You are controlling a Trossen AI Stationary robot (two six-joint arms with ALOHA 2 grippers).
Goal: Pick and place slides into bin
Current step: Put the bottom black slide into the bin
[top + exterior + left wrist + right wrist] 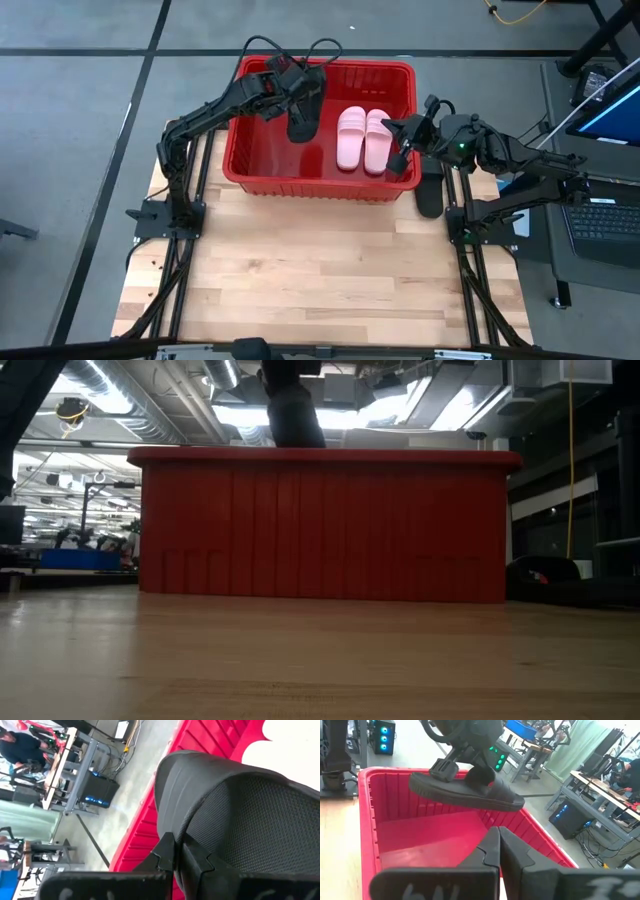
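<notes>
my left gripper (300,100) is clamped on a black slide (303,112), held in the air over the red bin (250,160), above its left half and near the far wall. in the right wrist view the slide (465,790) hangs clear above the bin floor, sole roughly level, not touching wall or rim. seen from above, its long axis runs from the far wall toward the near wall, the same way the two pink slides (362,138) lie on the bin floor in the right half.

my right gripper (404,146) is closed on nothing, sitting over the bin's right rim near its near-right corner. the second black slide (429,192) lies on the tabletop just outside the bin's right wall, near the table's right edge, directly below and toward the near side of that gripper (the right arm is plainly the nearer one).

judgement: three slides are in or over the bin. the held slide needs only a release straight down, as the floor below it is bare and the pink pair lies to its right.
</notes>
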